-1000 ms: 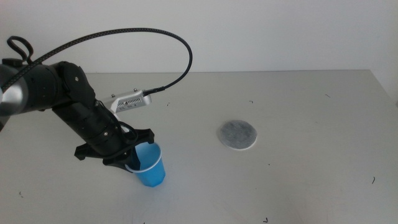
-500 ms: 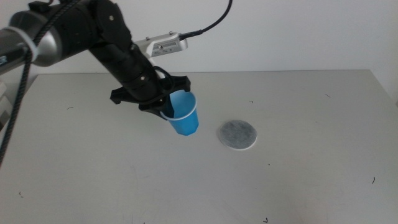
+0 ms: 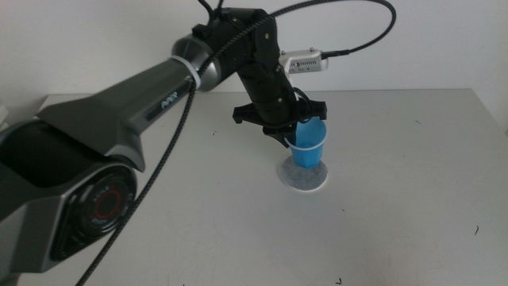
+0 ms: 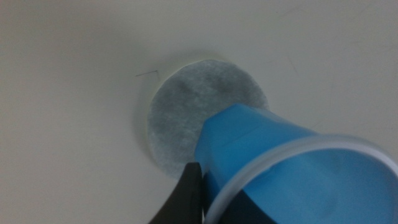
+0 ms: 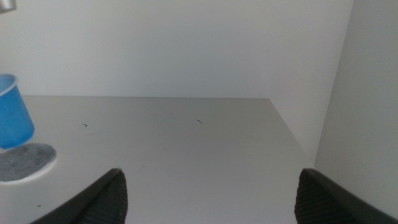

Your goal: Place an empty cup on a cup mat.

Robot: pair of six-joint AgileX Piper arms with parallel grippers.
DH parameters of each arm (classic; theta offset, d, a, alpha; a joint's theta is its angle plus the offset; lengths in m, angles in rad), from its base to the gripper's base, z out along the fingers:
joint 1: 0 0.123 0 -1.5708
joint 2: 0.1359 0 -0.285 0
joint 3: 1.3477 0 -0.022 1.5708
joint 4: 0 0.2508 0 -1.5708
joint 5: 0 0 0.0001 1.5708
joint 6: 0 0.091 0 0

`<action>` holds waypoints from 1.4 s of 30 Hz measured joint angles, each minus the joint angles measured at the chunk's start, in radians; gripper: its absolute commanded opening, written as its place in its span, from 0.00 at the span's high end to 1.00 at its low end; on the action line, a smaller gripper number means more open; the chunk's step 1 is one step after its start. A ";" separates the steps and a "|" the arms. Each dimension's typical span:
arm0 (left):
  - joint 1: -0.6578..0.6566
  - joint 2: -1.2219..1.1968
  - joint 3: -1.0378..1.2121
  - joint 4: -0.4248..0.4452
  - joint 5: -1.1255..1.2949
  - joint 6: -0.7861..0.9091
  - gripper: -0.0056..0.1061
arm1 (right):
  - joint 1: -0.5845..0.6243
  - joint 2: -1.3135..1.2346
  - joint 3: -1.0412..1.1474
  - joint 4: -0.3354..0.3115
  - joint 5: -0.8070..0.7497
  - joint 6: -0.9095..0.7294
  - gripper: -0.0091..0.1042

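The blue cup with its white rim is pinched at the rim by my left gripper, one jaw outside the wall and one inside. It hangs slightly tilted directly over the round speckled grey cup mat. Whether its base touches the mat I cannot tell. In the left wrist view the cup covers part of the mat, and my left gripper is shut on the rim. My right gripper waits open off to the right, and its view shows the cup above the mat.
The left arm reaches across the white table from the left, with its black cable looping above. The white wall rises behind the table's far edge. Small dark specks mark the tabletop.
My left gripper has carried the cup up off the front left of the table and rightward, bringing it over the cup mat.
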 measured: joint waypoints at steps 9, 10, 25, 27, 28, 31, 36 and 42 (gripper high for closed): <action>-0.037 0.133 -0.130 0.048 0.032 -0.039 0.95 | 0.000 0.000 0.000 0.000 0.000 0.000 0.09; -0.037 0.135 -0.130 0.050 0.032 -0.039 0.95 | 0.000 0.000 0.000 0.000 0.000 0.000 0.09; -0.037 0.152 -0.132 0.091 0.022 -0.050 0.41 | 0.000 0.000 0.000 0.000 0.000 0.000 0.09; -0.037 0.152 -0.132 0.092 0.026 -0.050 0.24 | 0.000 0.000 0.000 0.000 0.000 0.000 0.09; -0.037 0.149 -0.132 0.092 0.027 -0.050 0.15 | 0.000 0.000 0.000 0.000 0.000 0.000 0.09; -0.037 0.141 -0.132 0.092 0.039 -0.050 0.01 | 0.000 0.000 0.000 0.000 0.000 0.000 0.09; -0.037 0.087 -0.132 0.097 0.078 -0.048 0.01 | 0.000 0.000 0.000 0.000 0.000 0.000 0.09; -0.037 -0.036 -0.132 0.090 0.097 -0.046 0.01 | 0.000 0.000 0.000 0.000 0.000 0.000 0.09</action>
